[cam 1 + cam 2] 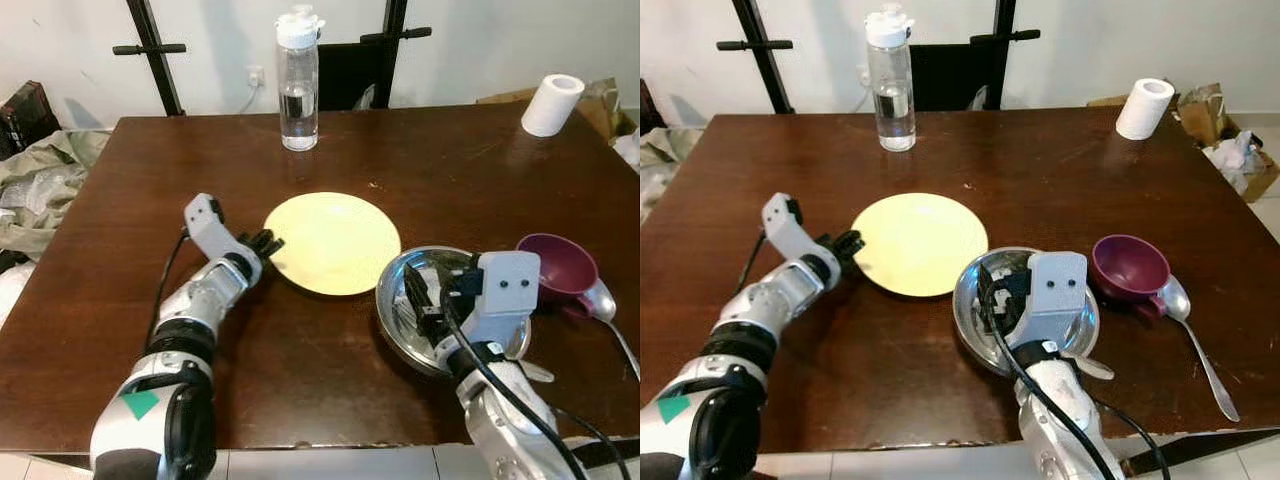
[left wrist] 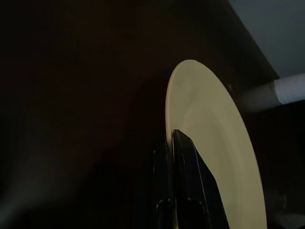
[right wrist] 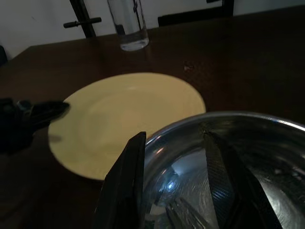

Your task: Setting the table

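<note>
Left gripper nipping the yellow plate's rim, right gripper reaching into the steel bowl.

The left gripper (image 1: 268, 243) has its fingers clamped on the yellow plate (image 1: 335, 242) at its 9 o'clock edge, mid-table; any slide should keep the plate flat. At the plate's 4 o'clock, touching it, the steel bowl (image 1: 392, 310) holds the right gripper (image 3: 174, 183), fingers apart over a fork (image 3: 183, 212); close only once it is squarely straddled.

From the head we look forward and down over the brown table (image 1: 330, 140). Our left wrist camera sits close along the yellow plate (image 2: 209, 138). Our right wrist camera peers low over the steel bowl (image 3: 248, 143), sharing that plate.
</note>
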Robot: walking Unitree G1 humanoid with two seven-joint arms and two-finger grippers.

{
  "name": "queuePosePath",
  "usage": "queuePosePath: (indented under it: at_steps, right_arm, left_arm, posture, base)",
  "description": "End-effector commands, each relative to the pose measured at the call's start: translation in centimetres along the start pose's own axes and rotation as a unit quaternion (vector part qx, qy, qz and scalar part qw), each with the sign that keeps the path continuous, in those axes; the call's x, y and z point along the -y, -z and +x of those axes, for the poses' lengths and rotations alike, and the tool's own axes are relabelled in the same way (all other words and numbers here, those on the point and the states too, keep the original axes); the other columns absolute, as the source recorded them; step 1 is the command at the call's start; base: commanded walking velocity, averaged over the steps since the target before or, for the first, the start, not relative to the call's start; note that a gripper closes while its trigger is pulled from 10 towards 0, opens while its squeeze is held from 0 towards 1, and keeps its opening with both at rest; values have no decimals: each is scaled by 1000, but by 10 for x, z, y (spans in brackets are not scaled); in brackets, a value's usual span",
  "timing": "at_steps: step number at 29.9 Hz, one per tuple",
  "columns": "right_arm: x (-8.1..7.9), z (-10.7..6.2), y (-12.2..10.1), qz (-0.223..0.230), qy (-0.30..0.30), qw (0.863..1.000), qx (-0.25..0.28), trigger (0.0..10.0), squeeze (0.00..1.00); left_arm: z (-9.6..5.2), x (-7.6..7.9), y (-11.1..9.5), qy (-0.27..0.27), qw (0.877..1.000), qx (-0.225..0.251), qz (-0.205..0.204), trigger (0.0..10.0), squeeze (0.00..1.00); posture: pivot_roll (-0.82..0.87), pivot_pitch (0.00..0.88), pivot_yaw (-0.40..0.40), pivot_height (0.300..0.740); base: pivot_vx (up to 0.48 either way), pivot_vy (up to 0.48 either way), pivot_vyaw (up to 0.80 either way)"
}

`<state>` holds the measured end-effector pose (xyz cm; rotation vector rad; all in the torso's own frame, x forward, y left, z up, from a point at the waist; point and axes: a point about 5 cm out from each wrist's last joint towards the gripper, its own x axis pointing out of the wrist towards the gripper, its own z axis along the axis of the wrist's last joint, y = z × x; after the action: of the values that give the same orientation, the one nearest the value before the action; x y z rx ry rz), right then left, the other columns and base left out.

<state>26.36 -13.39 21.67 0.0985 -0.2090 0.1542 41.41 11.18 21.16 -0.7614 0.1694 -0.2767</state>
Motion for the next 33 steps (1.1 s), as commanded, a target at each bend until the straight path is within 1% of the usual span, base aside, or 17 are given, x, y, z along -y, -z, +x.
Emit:
queuePosePath:
  at_steps: [1,7,8,9,13,16,17,18,22,23,25,27,28,30,31,32,33]
  right_arm:
    - [-1,-4,1,2,2,1000,-3,10000,0]
    - [-2,-4,-1,3,0,1000,-2,10000,0]
    - [-2,-4,-1,3,0,1000,-2,10000,0]
    - [-2,-4,-1,3,0,1000,-2,10000,0]
    - [-2,-4,-1,3,1,1000,-2,10000,0]
    - [-1,-3,-1,3,0,1000,-2,10000,0]
    - [-2,-2,-1,3,-1,1000,-1,10000,0]
    - [-2,-2,-1,3,-2,1000,-1,10000,0]
    - [-2,1,0,3,-4,1000,0,10000,0]
    - [-2,2,0,3,-5,1000,1,10000,0]
    - [-2,3,0,3,-6,1000,2,10000,0]
    - [-2,3,-1,2,-7,1000,3,10000,0]
    - [-2,3,-1,2,-7,1000,3,10000,0]
    - [-1,4,-1,1,-8,1000,4,10000,0]
    - [0,4,-1,0,-8,1000,5,10000,0]
    - [0,4,-1,0,-8,1000,5,10000,0]
    - [0,3,-1,-3,-10,1000,6,10000,0]
  left_arm:
    - [-1,-8,7,-16,1000,-11,9,10000,0]
    - [3,0,6,-4,1000,1,22,10000,0]
    - [4,2,7,3,1000,0,21,10000,1000]
    - [5,7,9,20,1000,-4,18,10000,1000]
    - [6,10,10,33,999,-7,18,10000,1000]
    - [6,14,7,56,998,-5,17,10000,1000]
    - [6,15,5,64,998,-2,17,10000,882]
    - [5,16,3,71,997,1,16,10000,0]
    - [3,14,-3,82,996,3,29,10000,0]
    - [0,9,-6,92,995,-2,45,10000,0]
    - [-2,6,-7,97,994,-8,51,10000,0]
    - [-6,-2,-7,94,992,-15,82,10000,0]
    - [-6,-2,-7,94,992,-15,82,10000,0]
    - [-17,-13,-11,91,988,-15,125,10000,0]
    - [-25,-16,-12,96,984,-13,151,10000,0]
    - [-25,-16,-12,96,984,-13,151,10000,0]
    - [-32,-17,-12,101,978,-13,182,10000,0]
  posture:
    - [-96,273,149,740]
    - [-103,266,150,740]
    - [-103,264,150,740]
    - [-102,263,150,740]
    - [-102,261,149,740]
    - [-95,253,146,740]
    - [-92,249,145,740]
    - [-88,244,144,740]
    - [-81,233,142,740]
    - [-76,228,142,740]
    - [-74,225,141,740]
    - [-70,220,141,740]
    - [-70,220,141,740]
    - [-62,208,139,740]
    - [-59,203,137,740]
    - [-59,203,137,740]
    - [-52,194,132,740]
  base:
    - [0,0,0]
    - [0,0,0]
    - [0,0,0]
    - [0,0,0]
    - [0,0,0]
    - [0,0,0]
    - [0,0,0]
    - [0,0,0]
    - [0,0,0]
    - [0,0,0]
    - [0,0,0]
    - [0,0,0]
    - [0,0,0]
    - [0,0,0]
    - [0,0,0]
    - [0,0,0]
    - [0,0,0]
